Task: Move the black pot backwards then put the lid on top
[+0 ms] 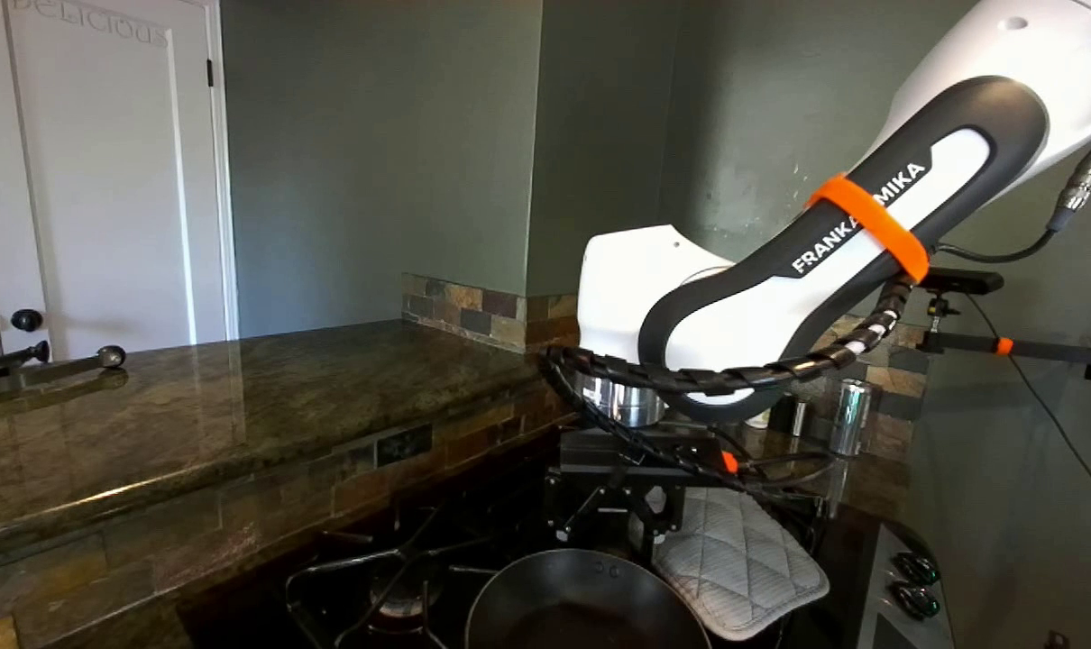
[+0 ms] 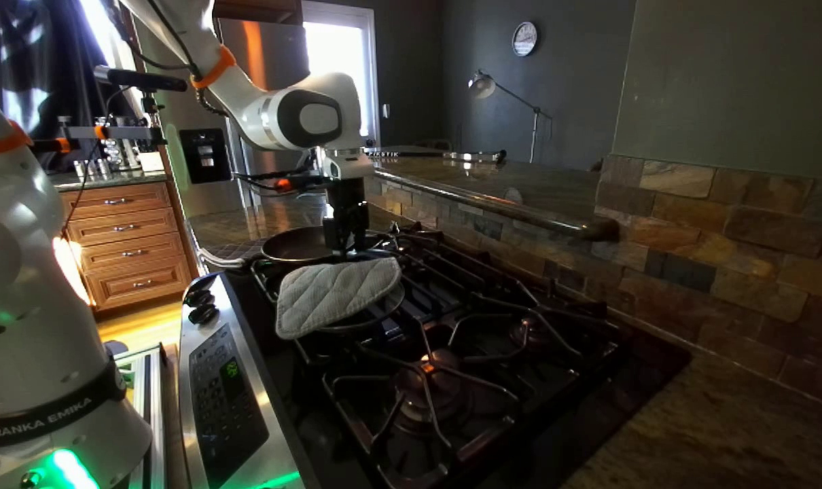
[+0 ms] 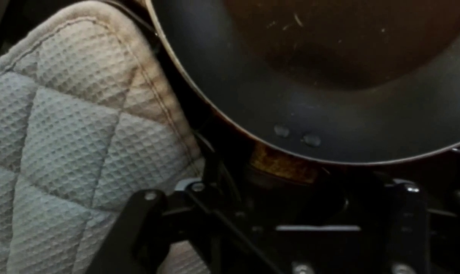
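The black pot is a round, shallow dark pan on the stove. It also shows in an exterior view and in the wrist view, with two rivets inside near its rim. A whitish quilted pad lies beside the pot; it also shows in an exterior view and at the left of the wrist view. My gripper points down at the pot's riveted edge, its fingers spread wide. It also shows in the wrist view. The space between the fingers is too dark to show a handle clearly.
Black burner grates cover the stove. A dark round rim shows under the pad. The control panel runs along the robot's side. A raised stone counter and tiled wall border the stove. A steel canister stands behind.
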Motion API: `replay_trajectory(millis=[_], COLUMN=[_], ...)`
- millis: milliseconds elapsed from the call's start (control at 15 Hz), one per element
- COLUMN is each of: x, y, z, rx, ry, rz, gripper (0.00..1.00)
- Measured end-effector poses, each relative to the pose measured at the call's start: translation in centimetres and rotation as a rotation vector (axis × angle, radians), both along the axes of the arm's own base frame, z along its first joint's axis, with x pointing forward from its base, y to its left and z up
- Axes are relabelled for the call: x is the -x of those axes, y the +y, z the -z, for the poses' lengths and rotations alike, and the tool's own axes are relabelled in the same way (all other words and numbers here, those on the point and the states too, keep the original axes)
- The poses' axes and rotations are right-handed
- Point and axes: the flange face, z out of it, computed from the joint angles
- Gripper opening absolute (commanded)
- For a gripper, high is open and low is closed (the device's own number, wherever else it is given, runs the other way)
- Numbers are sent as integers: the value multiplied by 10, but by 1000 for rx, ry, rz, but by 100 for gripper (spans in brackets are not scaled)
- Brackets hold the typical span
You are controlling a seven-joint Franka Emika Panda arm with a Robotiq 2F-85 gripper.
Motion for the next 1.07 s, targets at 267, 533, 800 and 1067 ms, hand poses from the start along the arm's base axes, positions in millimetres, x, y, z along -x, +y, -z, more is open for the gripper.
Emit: replay_trajectory(millis=[267, 533, 800, 1067], x=[-3, -6, -6, -7], y=[1, 2, 0, -1], z=[0, 1, 2, 2], rx=[-13, -20, -21, -22], ry=[3, 5, 7, 7], rz=[11, 17, 24, 30], gripper=[82, 50, 23, 23])
